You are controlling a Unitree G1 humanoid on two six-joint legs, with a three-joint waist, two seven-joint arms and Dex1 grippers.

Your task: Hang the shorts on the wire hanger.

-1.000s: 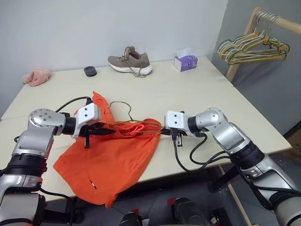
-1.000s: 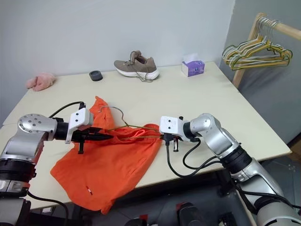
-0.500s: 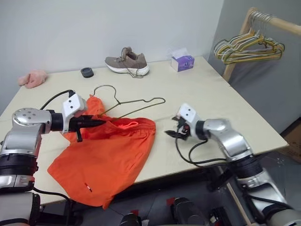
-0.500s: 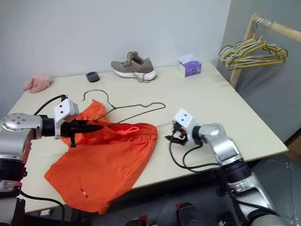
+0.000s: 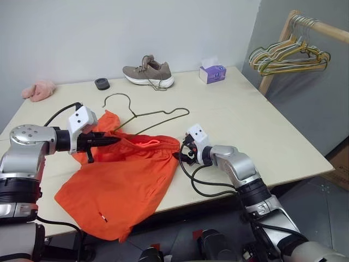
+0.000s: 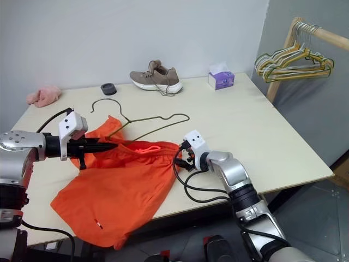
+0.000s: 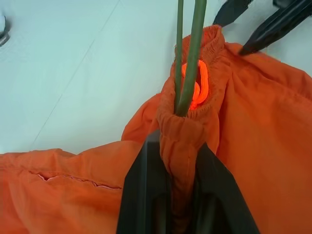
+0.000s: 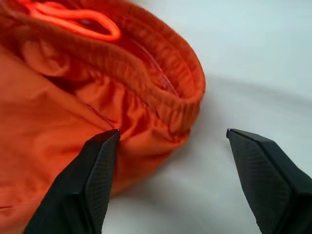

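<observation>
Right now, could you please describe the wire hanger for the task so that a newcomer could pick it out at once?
Start at the cream table and find the orange shorts near its front left. The wire hanger is held up off the table just behind them, one end running into their waistband. It is a single thin olive-green wire, unlike the bunch of coloured hangers on the wooden rail at the right.

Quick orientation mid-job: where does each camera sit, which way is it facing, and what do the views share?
Left and right eye views: head, looking forward and down over the table; both arms show.
Left wrist view: along the left gripper, shut on the shorts, wire hanger entering the waistband.
Right wrist view: along the open right gripper at the waistband's other end.
Shared: all views show the shorts.
</observation>
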